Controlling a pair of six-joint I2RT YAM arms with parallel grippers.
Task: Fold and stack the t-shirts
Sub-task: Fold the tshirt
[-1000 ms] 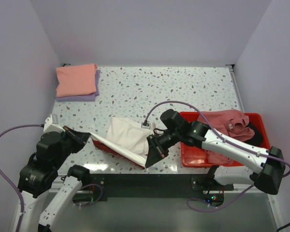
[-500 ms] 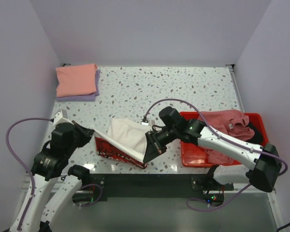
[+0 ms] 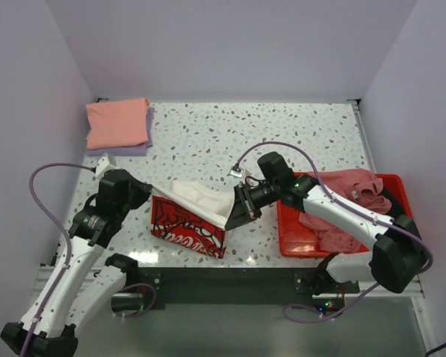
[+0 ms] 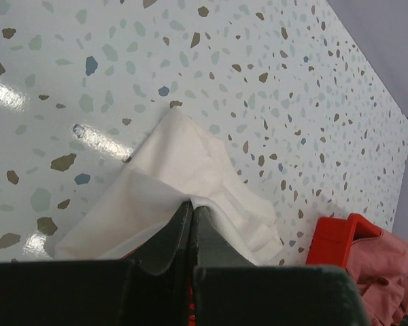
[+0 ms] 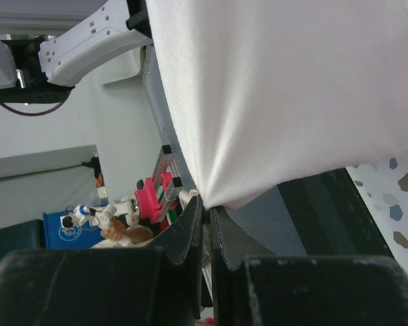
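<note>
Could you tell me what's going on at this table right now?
Both arms are holding one cream-white t-shirt with a red print, stretched between them near the front edge of the table. The left pincer is shut on one end and the right pincer on the other. A folded salmon-pink shirt sits on a lavender shirt in the far left corner. A dusty rose shirt lies crumpled in the red tray, not yet folded.

Bright even light, glare streaks on table point(image 4: 272, 54), near fingers point(image 4: 166, 238) blurred
</note>
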